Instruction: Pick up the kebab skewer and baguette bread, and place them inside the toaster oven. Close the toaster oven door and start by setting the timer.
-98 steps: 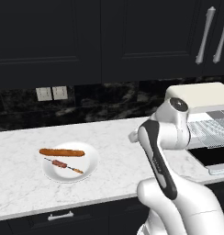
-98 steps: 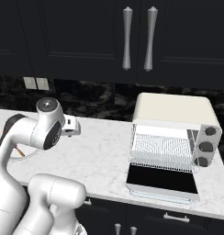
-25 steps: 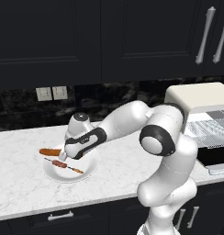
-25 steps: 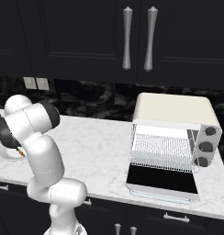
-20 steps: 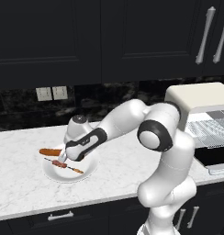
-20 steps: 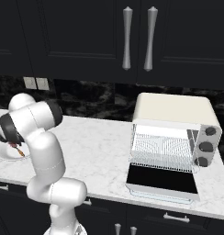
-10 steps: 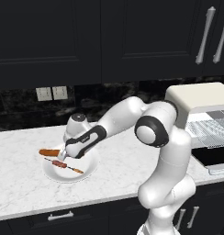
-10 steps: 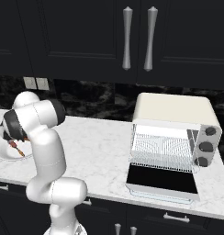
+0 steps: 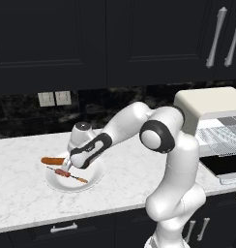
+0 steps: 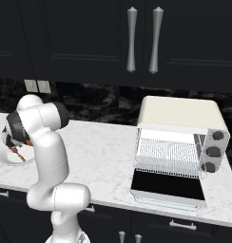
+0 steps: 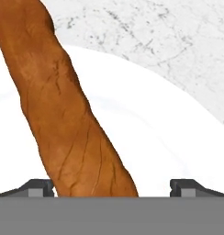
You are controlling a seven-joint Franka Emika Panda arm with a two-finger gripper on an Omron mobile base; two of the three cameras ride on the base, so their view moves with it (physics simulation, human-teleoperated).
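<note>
While I watch from the left base view, my gripper (image 9: pixel 67 164) sits low over the white plate (image 9: pixel 93 180), at about nine o'clock from the arm's base on the marble counter (image 9: pixel 125 179). Its jaws stand wide apart with nothing clamped between them. From the hand view, the baguette bread (image 11: pixel 63 110) runs from eleven o'clock down to six o'clock, passing between the two dark fingertips (image 11: pixel 38 187), nearer the left one; I can't tell whether either tip is touching it. The plate's rim (image 11: pixel 178 101) curves off toward three o'clock with veined marble (image 11: pixel 169 36) beyond it.

On the plate in the left base view, the baguette (image 9: pixel 53 161) lies toward ten o'clock, its right end hidden under the hand. The kebab skewer (image 9: pixel 66 174) lies just beside it toward six o'clock, slanting down to its orange tip at about four o'clock, with the gripper just above its middle.

From the right base view, the toaster oven (image 10: pixel 182 142) stands on the counter well apart from the plate, at three o'clock from the arm. The toaster oven door (image 10: pixel 168 186) is dropped flat and open toward me, with the wire rack (image 10: pixel 168 154) visible inside. Three knobs (image 10: pixel 213 152) are stacked down its right side.
</note>
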